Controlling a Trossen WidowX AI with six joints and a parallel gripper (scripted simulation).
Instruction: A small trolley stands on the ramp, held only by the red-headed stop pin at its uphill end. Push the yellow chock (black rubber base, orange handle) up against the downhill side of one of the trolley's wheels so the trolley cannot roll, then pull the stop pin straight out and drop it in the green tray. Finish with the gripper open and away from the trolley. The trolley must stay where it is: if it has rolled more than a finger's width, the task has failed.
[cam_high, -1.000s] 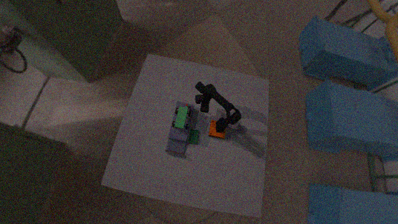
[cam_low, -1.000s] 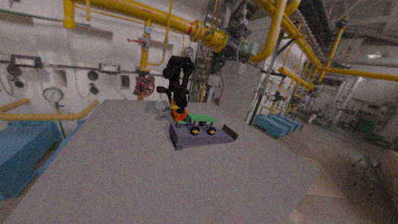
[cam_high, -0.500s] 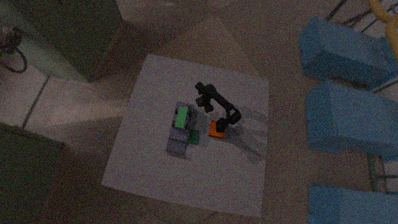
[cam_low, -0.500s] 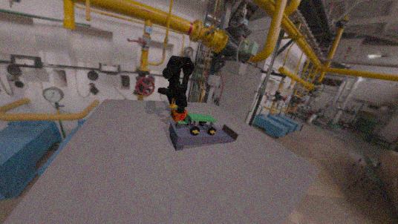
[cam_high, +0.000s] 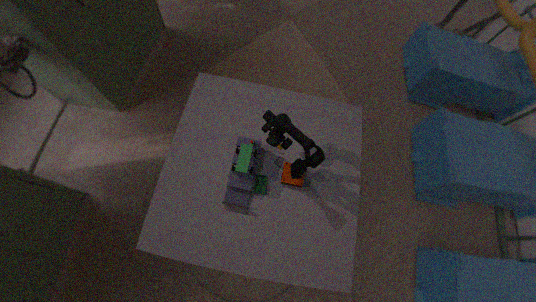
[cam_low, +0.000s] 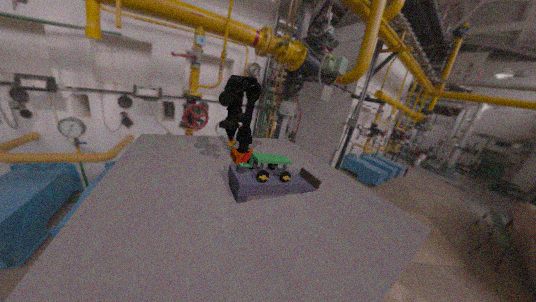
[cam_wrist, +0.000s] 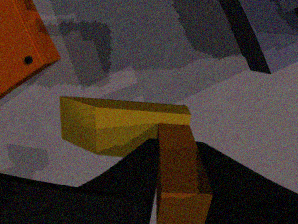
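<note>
My gripper is shut on the chock's orange handle. The yellow chock hangs in the air, off the ramp, to the right of its uphill end in the top view. The trolley with a green top stands on the grey-purple ramp. The red pin head shows small at the trolley's uphill end. The green tray lies beside the ramp. The chock's black rubber base cannot be made out.
The arm's orange base stands on the light table, to the right of the tray in the top view. A dark end board stands at the ramp's low end. Part of the ramp shows at the wrist view's upper right.
</note>
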